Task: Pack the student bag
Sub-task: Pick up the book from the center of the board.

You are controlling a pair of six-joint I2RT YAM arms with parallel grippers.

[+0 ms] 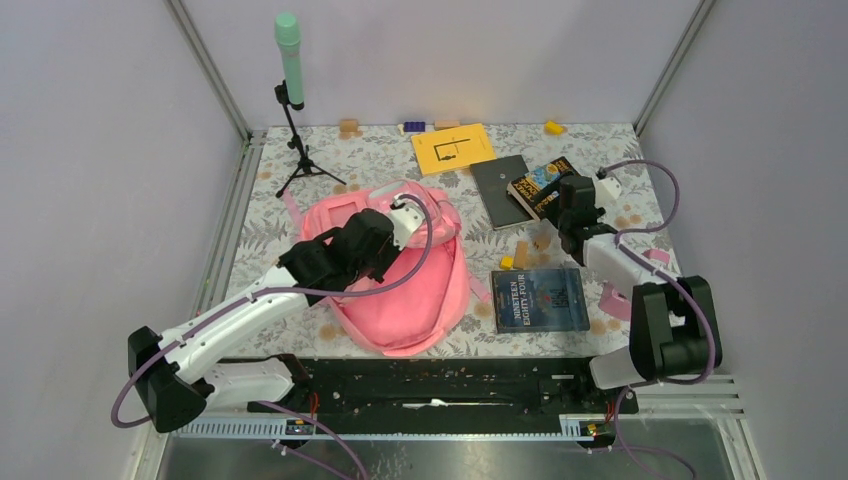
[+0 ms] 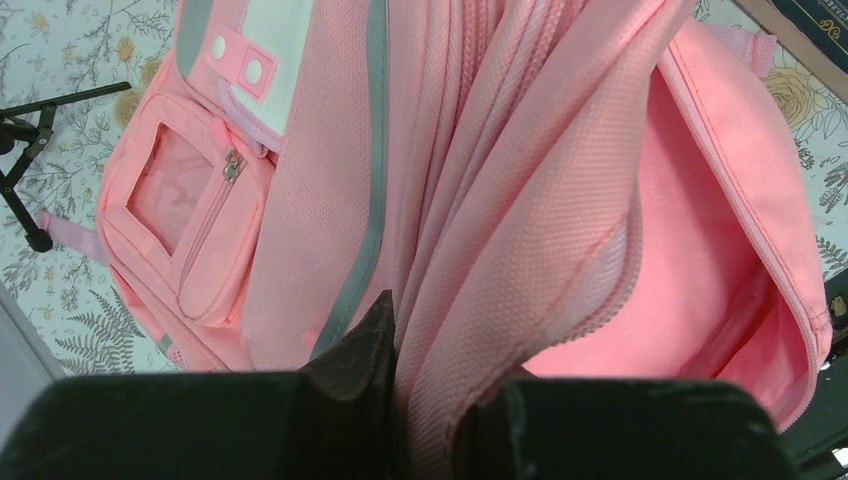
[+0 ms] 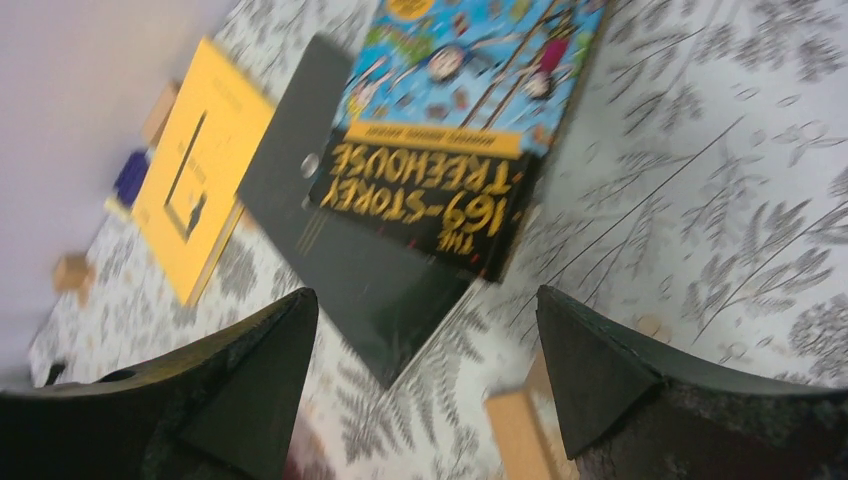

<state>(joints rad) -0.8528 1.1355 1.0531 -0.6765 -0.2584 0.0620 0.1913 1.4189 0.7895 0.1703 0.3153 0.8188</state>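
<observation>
Right jaws open over glossy black-and-blue paperback book (image 3: 450,120), left jaws pinching rim of large soft pink fabric backpack (image 2: 560,200): grab book alone, not dark grey pad (image 3: 370,285) underneath.

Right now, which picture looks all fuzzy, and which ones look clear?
Right wrist view: smeared and streaky, though the treehouse book title can be read and the yellow book is soft-edged. Left wrist view: sharp, showing the weave of the student bag. Top view: evenly lit and clear.
</observation>
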